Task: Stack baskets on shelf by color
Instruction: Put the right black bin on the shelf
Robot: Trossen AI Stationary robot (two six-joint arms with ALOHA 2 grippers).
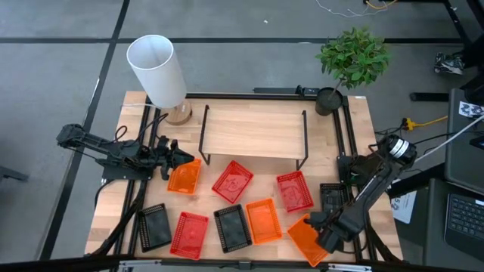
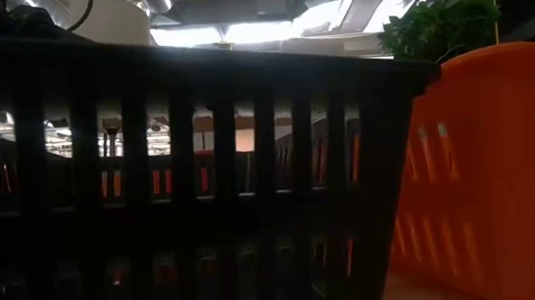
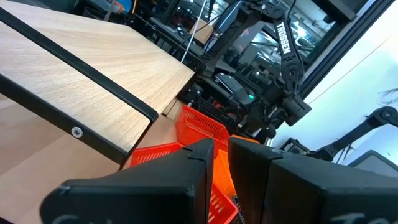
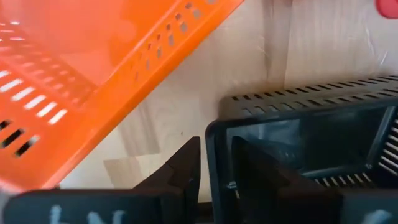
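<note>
Several mesh baskets lie on the table in front of the shelf (image 1: 253, 130): red ones (image 1: 232, 181) (image 1: 293, 190) (image 1: 189, 233), black ones (image 1: 232, 228) (image 1: 153, 227) and orange ones (image 1: 262, 221). My left gripper (image 1: 172, 160) (image 3: 221, 158) is nearly shut above an orange basket (image 1: 184, 178) near the shelf's left leg. My right gripper (image 1: 319, 221) (image 4: 214, 155) is at the table's near right, between an orange basket (image 1: 306, 240) (image 4: 93, 68) and a black basket (image 1: 333, 198) (image 4: 311, 130), and is about to close on the black one. My left gripper is empty above the orange basket, coming from the table's left and pointing about level. The basket lies on the table, its far end toward the red baskets. My right gripper straddles the black basket's side wall near a corner (image 4: 214, 134), with one finger (image 4: 186, 165) outside the wall and the other (image 4: 261, 165) inside. The fingers come from above. The basket is not lifted yet.
A white lamp on a round wood base (image 1: 156, 72) stands at the far left corner, close to the shelf's left end. A potted plant (image 1: 352, 60) stands at the far right corner. In the low view a black basket (image 2: 201, 176) and an orange one (image 2: 486, 168) block the sight.
</note>
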